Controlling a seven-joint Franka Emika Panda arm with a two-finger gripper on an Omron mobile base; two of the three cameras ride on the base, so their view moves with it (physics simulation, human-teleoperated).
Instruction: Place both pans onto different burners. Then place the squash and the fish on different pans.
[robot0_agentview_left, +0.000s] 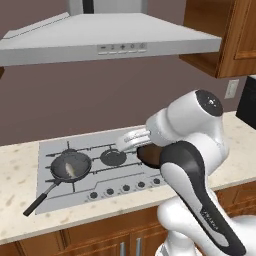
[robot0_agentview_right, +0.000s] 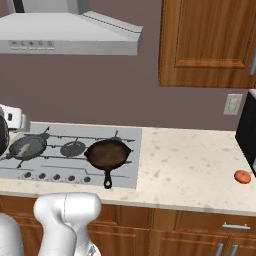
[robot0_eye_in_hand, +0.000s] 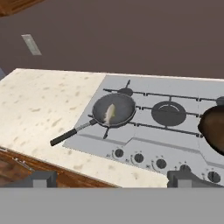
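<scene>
Hand (robot0_eye_in_hand: 112, 178) spread wide, holding nothing — hovering above the cooktop's (robot0_eye_in_hand: 175, 144) front edge. Fish (robot0_eye_in_hand: 109, 113) lying in the dark grey pan (robot0_eye_in_hand: 114, 109), which is sitting on the left burner, its long handle sticking out over the surface (robot0_eye_in_hand: 39, 109). Rusty skillet (robot0_agentview_right: 108, 153) sitting on the right burner. Squash (robot0_agentview_right: 242, 176) resting far right on the surface — well apart from both pans.

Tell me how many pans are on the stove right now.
2. The dark grey pan sits on the left burner with the fish in it; the brown skillet sits on the right burner, empty.
</scene>
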